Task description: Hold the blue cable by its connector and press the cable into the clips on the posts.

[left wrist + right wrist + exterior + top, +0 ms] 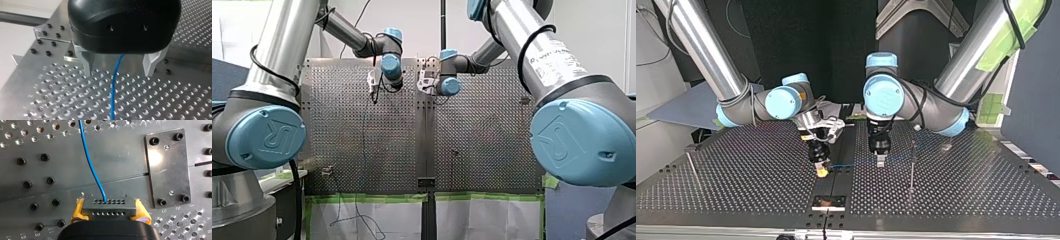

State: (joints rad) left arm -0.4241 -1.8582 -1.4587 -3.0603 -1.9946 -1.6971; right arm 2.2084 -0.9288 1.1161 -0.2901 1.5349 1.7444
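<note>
Evidently my right gripper (109, 203) was clamped on the grey connector (107, 207) so that the blue cable (91, 165) ran out taut from it, low over the table (736, 185), toward my left gripper (118, 74). That one stood spread wide astride the cable, seemingly without touching it, probably to guide it toward the thin post (912, 165) nearby. Both arms reached in low, wrists turned down at the table.
</note>
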